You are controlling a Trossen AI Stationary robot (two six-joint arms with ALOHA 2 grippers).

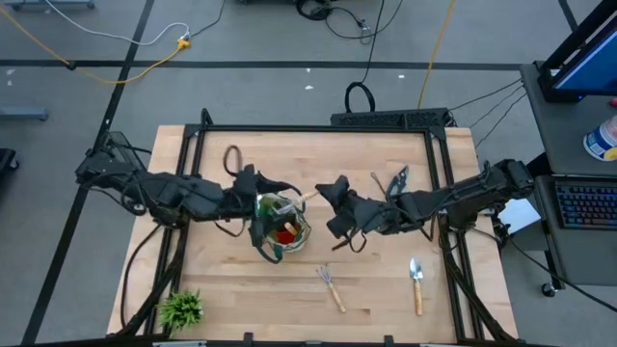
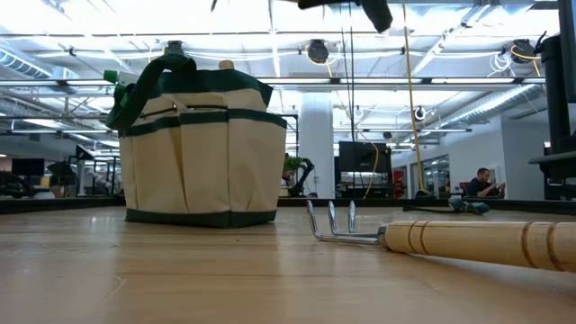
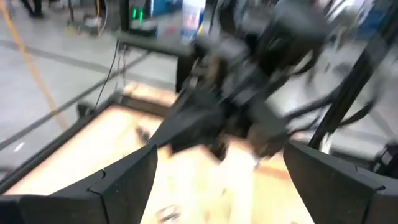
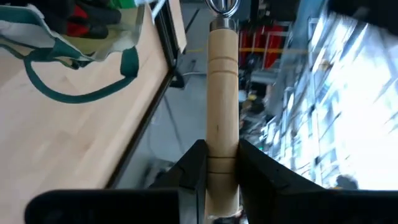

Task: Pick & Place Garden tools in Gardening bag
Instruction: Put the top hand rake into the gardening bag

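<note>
The beige gardening bag [image 1: 281, 229] with green trim stands upright on its base at the table's middle. Red gloves and green things show inside it. It also shows in the low view [image 2: 202, 148]. My left gripper [image 1: 254, 181] is open and empty [image 3: 217, 162] above the bag's far left rim. My right gripper [image 1: 330, 193] is just right of the bag, above the table, shut on a wooden-handled tool [image 4: 222, 93]. The tool's metal head shows beyond the fingers. My right gripper pinches the tool's wooden handle [image 4: 222, 146] between its two fingers, near the free end. The handle runs forward past the fingertips, and its metal head end [image 1: 308, 197] points toward the bag from the table's right. The tool is lifted clear of the table.
A small rake [image 1: 331, 286] and a trowel [image 1: 416, 282] lie near the table's near edge. Pruning shears [image 1: 397, 181] and another tool [image 1: 378, 183] lie at the far right, under my right arm. A spiky green plant [image 1: 181, 308] stands at the near left corner.
</note>
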